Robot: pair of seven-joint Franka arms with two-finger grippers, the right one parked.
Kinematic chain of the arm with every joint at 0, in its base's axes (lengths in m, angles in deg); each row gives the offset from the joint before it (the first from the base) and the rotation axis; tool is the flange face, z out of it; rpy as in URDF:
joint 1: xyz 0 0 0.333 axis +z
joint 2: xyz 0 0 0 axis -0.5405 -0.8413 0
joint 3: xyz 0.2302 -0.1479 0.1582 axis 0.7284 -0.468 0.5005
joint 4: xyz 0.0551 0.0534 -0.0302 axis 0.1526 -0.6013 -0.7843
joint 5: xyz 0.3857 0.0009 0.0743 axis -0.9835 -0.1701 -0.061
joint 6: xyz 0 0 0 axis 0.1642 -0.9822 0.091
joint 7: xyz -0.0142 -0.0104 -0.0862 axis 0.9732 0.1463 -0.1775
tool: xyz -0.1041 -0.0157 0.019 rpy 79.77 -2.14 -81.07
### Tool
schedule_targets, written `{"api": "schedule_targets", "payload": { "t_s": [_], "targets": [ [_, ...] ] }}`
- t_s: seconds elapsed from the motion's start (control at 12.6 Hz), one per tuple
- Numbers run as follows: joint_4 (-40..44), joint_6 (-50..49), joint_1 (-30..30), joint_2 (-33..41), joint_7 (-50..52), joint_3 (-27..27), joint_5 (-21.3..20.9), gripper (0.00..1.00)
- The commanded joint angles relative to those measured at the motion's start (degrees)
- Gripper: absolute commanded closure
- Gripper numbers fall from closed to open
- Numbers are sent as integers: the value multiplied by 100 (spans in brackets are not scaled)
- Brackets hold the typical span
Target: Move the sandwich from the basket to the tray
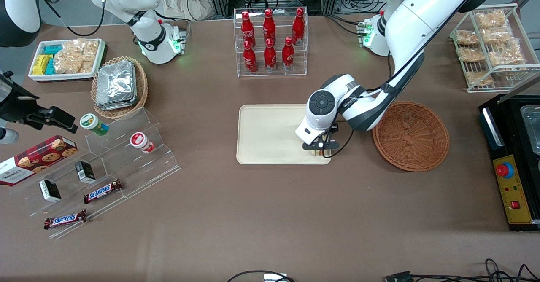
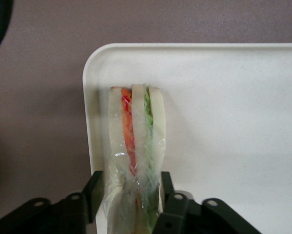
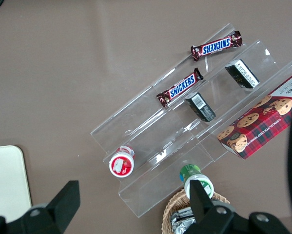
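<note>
Cream tray [image 1: 265, 134] holds the sandwich [image 2: 136, 146] on edge at its corner nearest the basket [image 1: 410, 135], which sits just beside the tray toward the working arm's end. Low over that corner, the gripper [image 1: 320, 146] has its fingers [image 2: 94, 195] opening at the sandwich's wrapped sides.

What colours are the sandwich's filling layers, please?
Orange-red and green, in the sandwich the claw is letting go of; left wrist view.
</note>
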Motion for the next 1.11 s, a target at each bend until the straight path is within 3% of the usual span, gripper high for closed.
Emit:
{"api": "schedule_targets", "payload": {
  "t_s": [0.0, 0.16, 0.4, 0.72, 0.88, 1.03],
  "targets": [
    [61, -212, 153, 232, 69, -73, 3, 0],
    [157, -650, 232, 705, -106, -82, 554, 0],
    [421, -1809, 522, 1846, -1280, 31, 1757, 0],
    [237, -2699, 462, 3421, -3310, 1925, 2595, 0],
    [106, -2850, 172, 3835, -3831, 3015, 2535, 0],
    [-44, -2806, 101, 4090, -4096, 3563, 2508, 0]
  ]
}}
